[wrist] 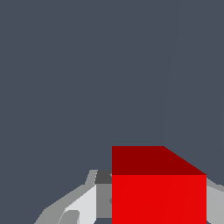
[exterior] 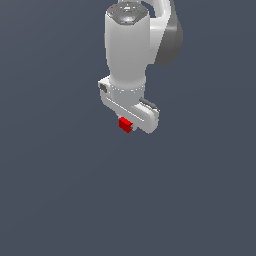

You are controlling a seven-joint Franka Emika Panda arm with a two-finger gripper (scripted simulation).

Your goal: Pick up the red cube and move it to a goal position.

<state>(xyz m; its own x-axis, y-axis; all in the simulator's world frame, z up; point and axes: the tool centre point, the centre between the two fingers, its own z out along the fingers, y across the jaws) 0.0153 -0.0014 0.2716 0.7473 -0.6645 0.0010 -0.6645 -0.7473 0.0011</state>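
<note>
Tool (exterior: 128, 125) is clamped on the red cube (exterior: 125, 124), fingers (wrist: 83, 203) on opposite flat faces. Cube hangs below the wrist against plain grey. Looks light, rigid, maybe slick; centred side grip suits it.

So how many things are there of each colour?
Red: 1, the small bright red plain cube, sitting at the white robot hand.
White and grey: 1, the big robot arm with that hand.
Total: 2.
</note>
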